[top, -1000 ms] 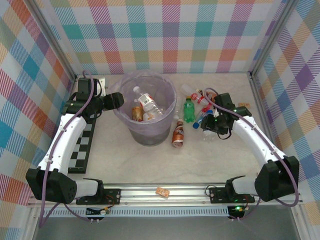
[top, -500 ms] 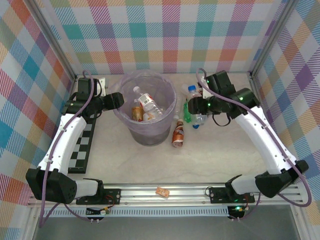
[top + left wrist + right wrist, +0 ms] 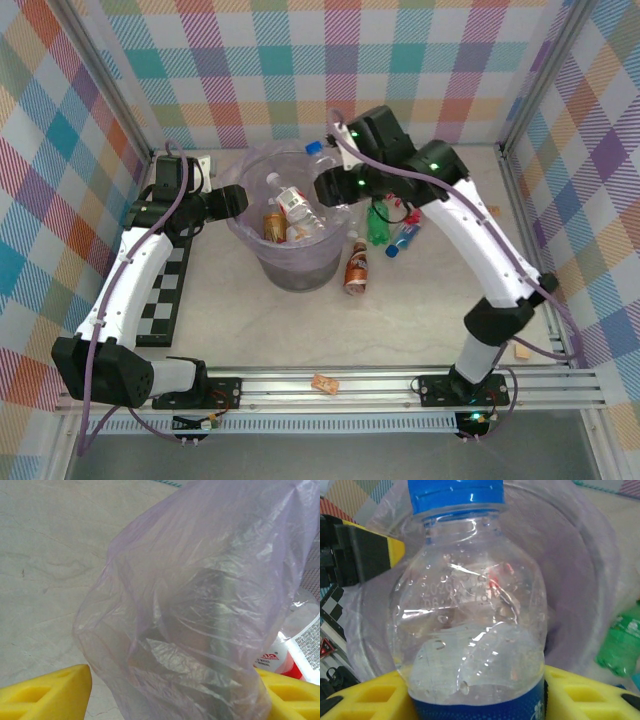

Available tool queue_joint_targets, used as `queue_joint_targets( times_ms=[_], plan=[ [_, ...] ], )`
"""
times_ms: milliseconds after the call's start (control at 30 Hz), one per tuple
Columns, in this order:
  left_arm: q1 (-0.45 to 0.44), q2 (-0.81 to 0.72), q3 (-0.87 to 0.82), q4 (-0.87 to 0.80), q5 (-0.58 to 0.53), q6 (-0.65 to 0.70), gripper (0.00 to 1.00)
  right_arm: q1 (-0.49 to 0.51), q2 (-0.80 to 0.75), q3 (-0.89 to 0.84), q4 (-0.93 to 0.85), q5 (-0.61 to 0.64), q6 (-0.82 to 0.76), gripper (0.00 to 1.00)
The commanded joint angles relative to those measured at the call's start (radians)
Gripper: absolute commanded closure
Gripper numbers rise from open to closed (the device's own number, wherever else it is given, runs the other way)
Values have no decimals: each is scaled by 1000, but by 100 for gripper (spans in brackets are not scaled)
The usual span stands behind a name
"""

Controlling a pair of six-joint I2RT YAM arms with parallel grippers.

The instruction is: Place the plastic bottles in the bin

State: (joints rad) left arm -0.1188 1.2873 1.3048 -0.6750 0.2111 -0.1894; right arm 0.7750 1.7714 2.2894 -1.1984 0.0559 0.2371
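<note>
My right gripper (image 3: pixel 334 184) (image 3: pixel 476 700) is shut on a clear bottle (image 3: pixel 322 160) (image 3: pixel 470 625) with a blue cap and blue label, held over the far rim of the bin (image 3: pixel 262 262) (image 3: pixel 580 575). The grey bin, lined with a pale lilac bag (image 3: pixel 200 605), holds a clear white-labelled bottle (image 3: pixel 296 206) and an amber one (image 3: pixel 273 226). My left gripper (image 3: pixel 233 201) (image 3: pixel 172 697) stands open against the bin's left side, the bag bulging between its yellow fingers. On the table right of the bin lie a green bottle (image 3: pixel 377 222) (image 3: pixel 622 645), an amber-brown bottle (image 3: pixel 356 268) and a blue-capped one (image 3: pixel 404 238).
A black-and-white checkered strip (image 3: pixel 165 290) lies under the left arm. One tan block (image 3: pixel 324 383) rests on the front rail and another (image 3: pixel 521 350) by the right arm's base. Checked walls close in the back and sides.
My right arm has lifted the blue-capped bottle off the pile on the right and swung it left and back to above the bin's rim. The left arm has stayed put.
</note>
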Motion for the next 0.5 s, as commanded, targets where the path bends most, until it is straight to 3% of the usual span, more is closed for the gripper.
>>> queue_joint_targets(
  times_ms=[0,200,467],
  plan=[
    [15,6,-7,-22,-21,19,29,15,72,84,-14,33,-40,47],
    [16,7,-7,-25,-22,23,29,17,136,86,61,80,-72,47],
    [16,3,-8,-26,-26,24,29,17,250,147,11,166,-145,46]
  ],
)
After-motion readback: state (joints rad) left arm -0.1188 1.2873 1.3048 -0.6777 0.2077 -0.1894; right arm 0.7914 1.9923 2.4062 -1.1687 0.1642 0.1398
